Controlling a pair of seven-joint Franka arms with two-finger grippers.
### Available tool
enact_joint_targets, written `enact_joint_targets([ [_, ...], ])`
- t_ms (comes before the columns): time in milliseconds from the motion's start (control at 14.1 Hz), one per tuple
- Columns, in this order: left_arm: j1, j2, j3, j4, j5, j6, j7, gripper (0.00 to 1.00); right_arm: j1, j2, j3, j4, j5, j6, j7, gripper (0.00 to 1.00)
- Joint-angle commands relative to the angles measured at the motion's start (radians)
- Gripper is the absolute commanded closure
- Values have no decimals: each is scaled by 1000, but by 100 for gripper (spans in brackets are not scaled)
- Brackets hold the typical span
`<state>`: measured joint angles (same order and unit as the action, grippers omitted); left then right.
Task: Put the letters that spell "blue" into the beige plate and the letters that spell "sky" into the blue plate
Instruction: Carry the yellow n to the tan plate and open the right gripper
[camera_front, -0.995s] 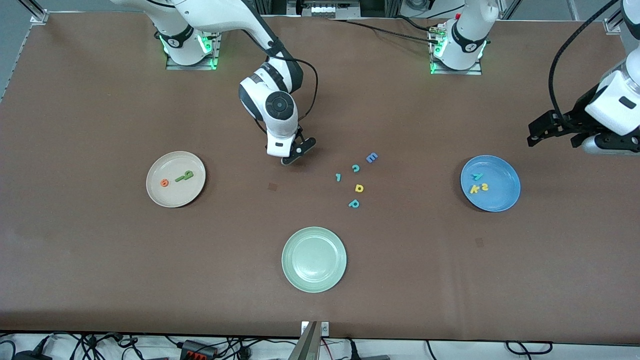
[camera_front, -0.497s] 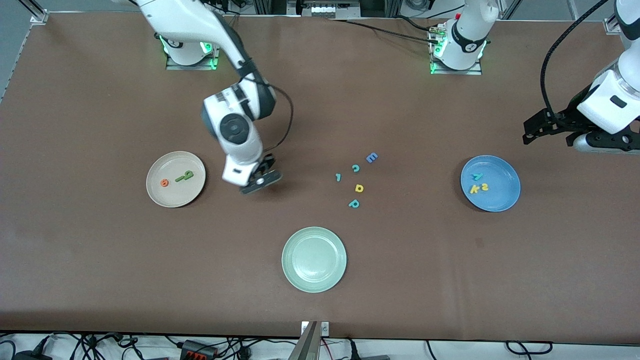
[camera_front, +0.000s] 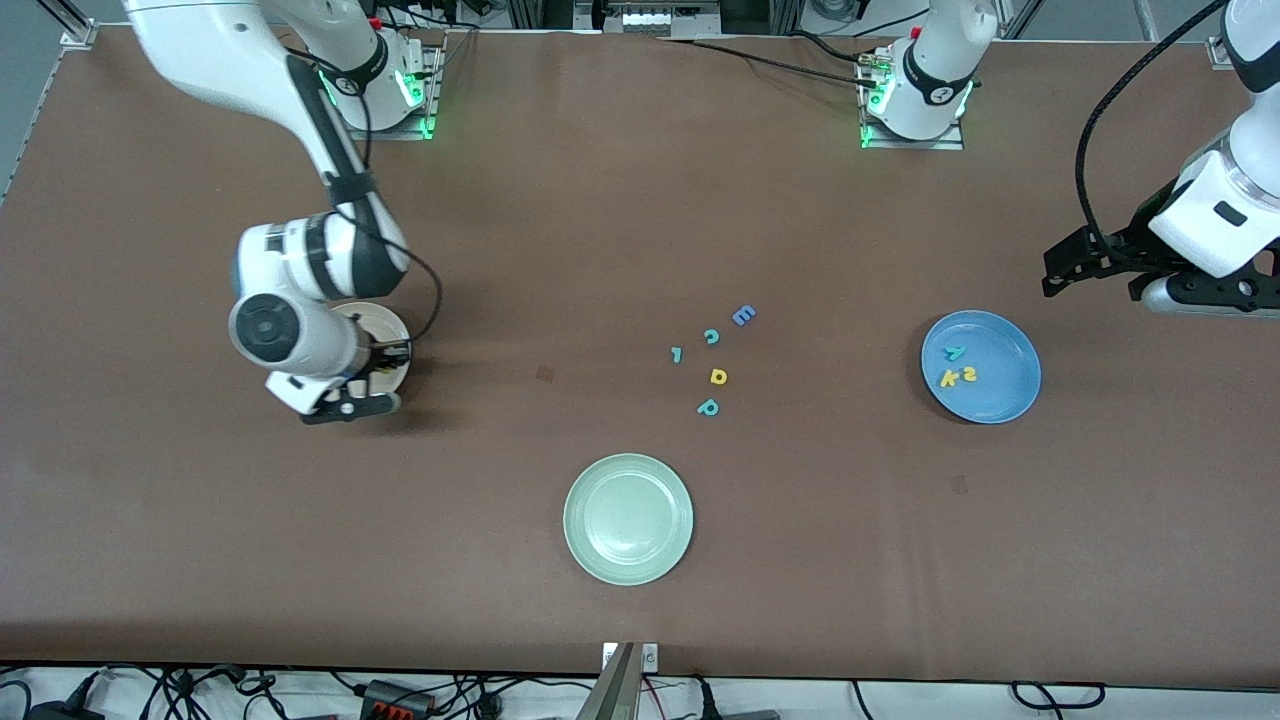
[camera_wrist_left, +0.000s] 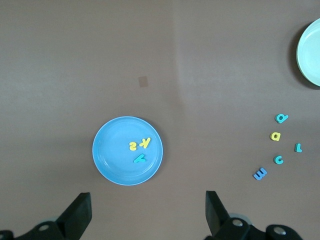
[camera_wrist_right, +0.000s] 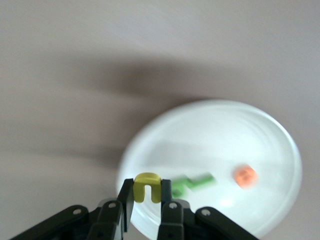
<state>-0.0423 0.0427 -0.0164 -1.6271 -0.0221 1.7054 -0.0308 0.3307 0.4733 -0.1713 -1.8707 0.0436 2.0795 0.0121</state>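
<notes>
Yellow "u" (camera_wrist_right: 147, 186), pinched between the fingers of the right end effector (camera_front: 372, 385), hangs over the beige plate (camera_front: 396, 327), which holds the orange "e" (camera_wrist_right: 245, 176) and green letters (camera_wrist_right: 195, 182). Blue plate (camera_front: 1005, 400), toward the left arm's end of the table (camera_front: 640, 230), holds yellow "s" (camera_front: 969, 374), "k" (camera_front: 949, 379) and teal "y" (camera_front: 955, 352). Left end effector (camera_wrist_left: 147, 212) waits above it, jaws wide apart, holding nothing.

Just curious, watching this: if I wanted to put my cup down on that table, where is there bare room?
Bare tabletop lies between the green plate and the blue plate, and between the green plate and the beige plate. It is crowded at the loose letters above the green plate, and at the beige plate, where the right gripper holds a yellow letter.
</notes>
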Motion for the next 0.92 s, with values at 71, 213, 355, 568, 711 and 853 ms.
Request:
enact_joint_targets([
  [71, -5, 35, 6, 58, -7, -9, 15, 0, -87, -7, 19, -56, -7, -52, -9, 86],
  [213, 4, 39, 7, 61, -7, -9, 25, 0, -101, 2, 19, -53, -5, -50, -6, 35],
  [355, 4, 39, 9, 61, -7, -9, 26, 0, -101, -7, 19, -35, -5, -70, 8, 0],
  [568, 4, 39, 7, 61, -7, -9, 25, 0, -101, -38, 18, 95, 4, -218, 12, 0],
  [711, 5, 39, 9, 61, -7, -9, 23, 0, -122, -38, 13, 247, 4, -324, 32, 0],
  [853, 7, 39, 10, 61, -7, -9, 26, 0, -127, -41, 6, 393, 2, -415, 14, 0],
])
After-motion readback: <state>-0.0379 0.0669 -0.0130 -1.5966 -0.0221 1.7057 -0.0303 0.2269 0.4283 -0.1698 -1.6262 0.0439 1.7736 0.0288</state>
